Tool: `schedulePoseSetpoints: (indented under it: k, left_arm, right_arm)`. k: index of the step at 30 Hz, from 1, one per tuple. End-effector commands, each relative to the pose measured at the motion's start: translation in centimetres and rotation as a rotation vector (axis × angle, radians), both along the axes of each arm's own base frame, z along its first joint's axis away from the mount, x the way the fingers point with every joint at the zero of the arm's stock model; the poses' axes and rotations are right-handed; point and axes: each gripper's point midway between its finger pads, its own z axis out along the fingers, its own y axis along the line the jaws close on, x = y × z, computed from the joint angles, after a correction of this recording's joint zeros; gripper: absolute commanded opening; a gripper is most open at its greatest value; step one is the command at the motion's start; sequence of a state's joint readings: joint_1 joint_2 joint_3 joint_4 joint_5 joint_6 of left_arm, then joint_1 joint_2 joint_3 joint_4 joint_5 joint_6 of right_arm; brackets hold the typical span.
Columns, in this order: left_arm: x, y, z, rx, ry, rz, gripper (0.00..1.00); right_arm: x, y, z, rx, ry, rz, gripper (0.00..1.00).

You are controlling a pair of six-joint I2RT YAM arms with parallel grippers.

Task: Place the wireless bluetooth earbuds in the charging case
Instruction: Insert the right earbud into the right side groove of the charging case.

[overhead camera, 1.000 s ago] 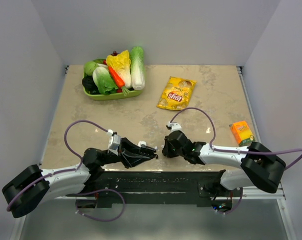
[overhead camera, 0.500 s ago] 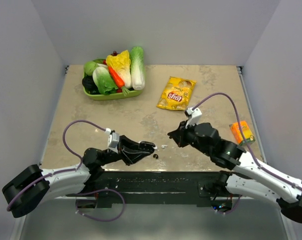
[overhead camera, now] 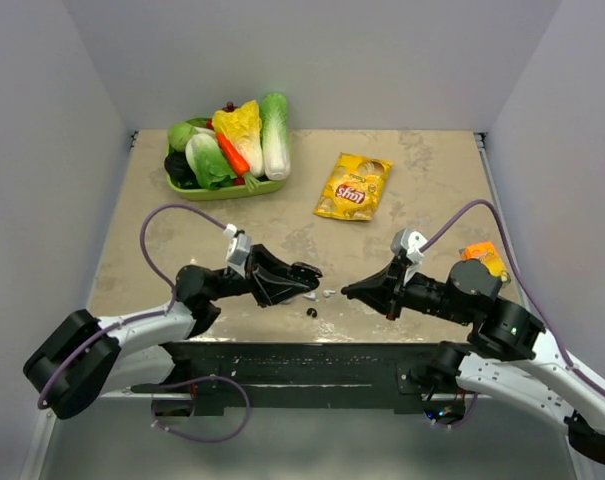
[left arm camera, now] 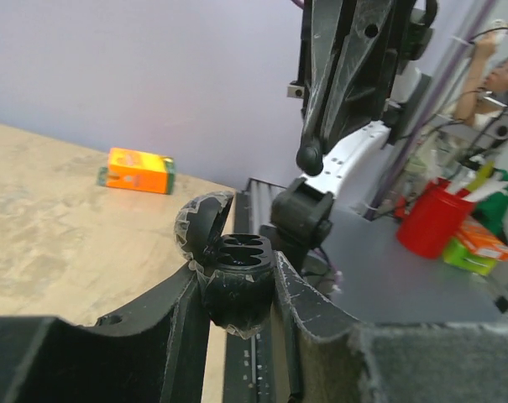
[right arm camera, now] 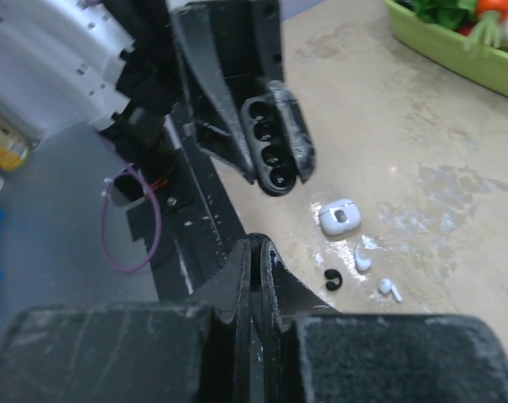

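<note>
My left gripper [left arm camera: 237, 273] is shut on a black charging case [left arm camera: 234, 269], whose lid stands open over empty sockets. The same case [right arm camera: 274, 155] shows in the right wrist view. My right gripper [right arm camera: 254, 248] is shut, with a small dark rounded earbud [left arm camera: 309, 157] pinched at its tips, held just right of the case [overhead camera: 300, 280]. On the table between the grippers lie a black earbud [right arm camera: 333, 280], two white stemmed earbuds [right arm camera: 362, 259] [right arm camera: 390, 289] and a small white case [right arm camera: 338, 216]. The black earbud [overhead camera: 312, 313] also shows from above.
A green tray [overhead camera: 227, 190] of vegetables stands at the back left. A yellow chips bag [overhead camera: 352, 186] lies at the back centre. An orange box [overhead camera: 482, 262] sits by the right edge. The black base rail [overhead camera: 312, 365] runs along the near edge.
My right gripper has closed, risen from the table centre and drawn back to the right. My left gripper has carried the black case slightly up and away. The loose earbuds now show between them.
</note>
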State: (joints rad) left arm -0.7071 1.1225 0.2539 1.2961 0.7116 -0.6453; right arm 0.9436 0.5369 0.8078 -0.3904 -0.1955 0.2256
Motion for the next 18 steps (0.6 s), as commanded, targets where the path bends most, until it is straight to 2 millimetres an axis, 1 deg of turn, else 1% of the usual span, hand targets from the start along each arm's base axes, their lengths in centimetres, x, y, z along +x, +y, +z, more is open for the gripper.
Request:
schedulePoseSetpoints:
  k: [1,7,11,18]
  left_arm:
    - [-5.8,2.4,9.5,-0.316,-0.442,-0.184,0.00]
    - [-5.8,2.0,9.4,-0.303,-0.433,-0.209,0.00]
    - [-6.1,1.8,9.1,-0.296,-0.427,-0.224,0.00]
    - [-6.2,1.3,8.8,-0.307,-0.426,-0.218,0.00]
  right_arm:
    - [-2.0,0.7,1.7,0.007,-0.080,0.144,0.00]
    - [-1.2,1.4,1.8,-0.007,-0.084,0.140,0.00]
    - [-0.9,2.4,2.2,0.006,-0.085,0.151,0.00]
    - [-0.2,3.9,2.1,0.026,-0.070,0.165,0.00]
